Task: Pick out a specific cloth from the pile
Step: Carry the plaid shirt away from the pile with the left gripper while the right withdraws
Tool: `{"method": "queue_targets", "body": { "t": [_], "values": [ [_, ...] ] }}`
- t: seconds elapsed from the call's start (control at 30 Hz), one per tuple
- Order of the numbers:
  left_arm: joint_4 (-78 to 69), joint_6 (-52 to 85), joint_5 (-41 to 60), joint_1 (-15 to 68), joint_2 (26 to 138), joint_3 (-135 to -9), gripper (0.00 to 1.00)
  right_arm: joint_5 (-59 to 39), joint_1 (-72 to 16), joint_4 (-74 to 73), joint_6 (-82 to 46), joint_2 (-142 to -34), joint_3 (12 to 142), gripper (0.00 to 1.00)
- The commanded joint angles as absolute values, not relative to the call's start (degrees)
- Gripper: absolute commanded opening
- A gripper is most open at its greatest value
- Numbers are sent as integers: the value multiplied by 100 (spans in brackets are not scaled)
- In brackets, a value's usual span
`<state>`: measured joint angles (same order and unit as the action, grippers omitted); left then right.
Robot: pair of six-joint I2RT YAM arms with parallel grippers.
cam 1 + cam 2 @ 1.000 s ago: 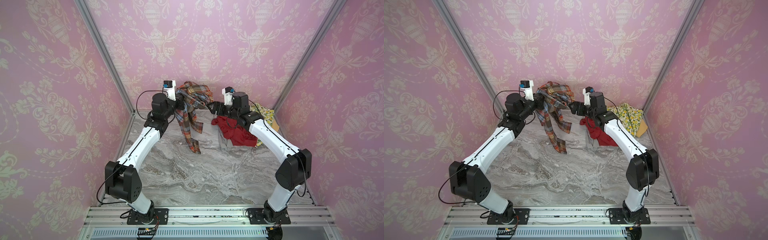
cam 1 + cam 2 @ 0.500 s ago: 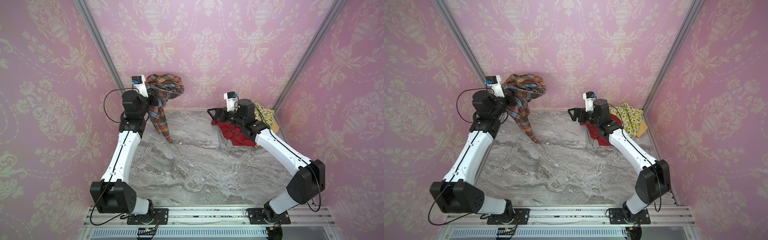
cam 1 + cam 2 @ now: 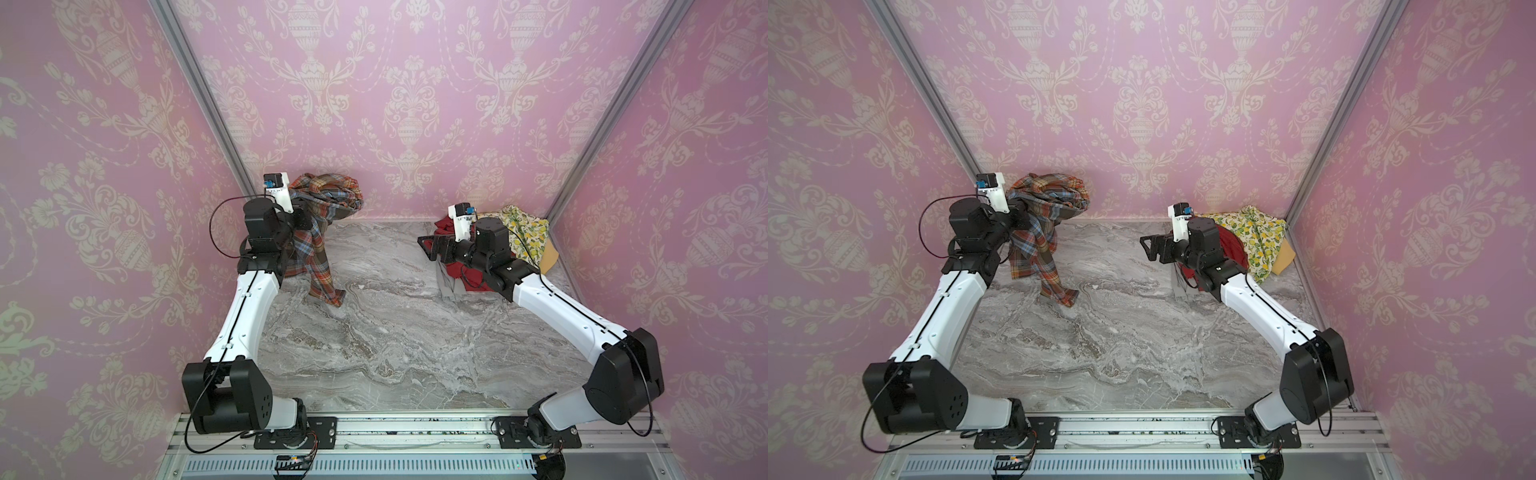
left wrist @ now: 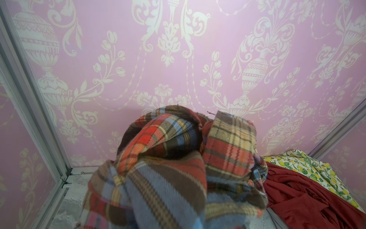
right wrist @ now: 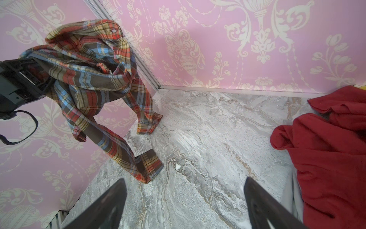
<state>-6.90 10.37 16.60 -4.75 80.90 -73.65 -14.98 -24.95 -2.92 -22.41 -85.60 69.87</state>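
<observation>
The cloth (image 3: 320, 249) (image 3: 1038, 249), plaid in brown, orange-red and blue, hangs high at the back left. My left gripper (image 3: 1017, 206) is shut on it, and its lower end trails onto the marble table (image 3: 374, 340). In the left wrist view the cloth (image 4: 168, 178) covers the jaws. The pile (image 3: 498, 249) lies at the back right. My right gripper (image 3: 430, 247) (image 5: 184, 182) is open and empty, just left of the pile and pointing toward the cloth (image 5: 89, 65).
In the pile are a plain red cloth (image 3: 473, 278) (image 5: 326, 148), a lemon-print cloth (image 3: 525, 226), a pale yellow piece (image 3: 548, 257) and a grey piece (image 3: 446, 286). Pink patterned walls (image 3: 395, 104) enclose the table on three sides.
My left arm swung the plaid cloth from the back middle to the back left corner, away from the pile. The right gripper drew back toward the pile, open.
</observation>
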Motion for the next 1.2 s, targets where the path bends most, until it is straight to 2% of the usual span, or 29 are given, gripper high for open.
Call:
{"method": "queue_targets", "body": {
  "t": [0.0,0.27,0.73,1.17],
  "values": [
    [-1345,1249,1838,-555,8129,-7318,0,-1374,-2514,-526,-2101,-8388,6794,93],
    [-1327,1471,2065,-821,8599,-7102,0,-1232,-2513,-701,-2039,-8256,6314,93],
    [-405,1286,2743,-888,9640,-7312,0,-1091,-2515,-1069,-1944,-8216,5772,92],
    [657,1837,2533,-945,10573,-7459,0,-1002,-2518,-1248,-1881,-8218,5339,92]
  ]
}}
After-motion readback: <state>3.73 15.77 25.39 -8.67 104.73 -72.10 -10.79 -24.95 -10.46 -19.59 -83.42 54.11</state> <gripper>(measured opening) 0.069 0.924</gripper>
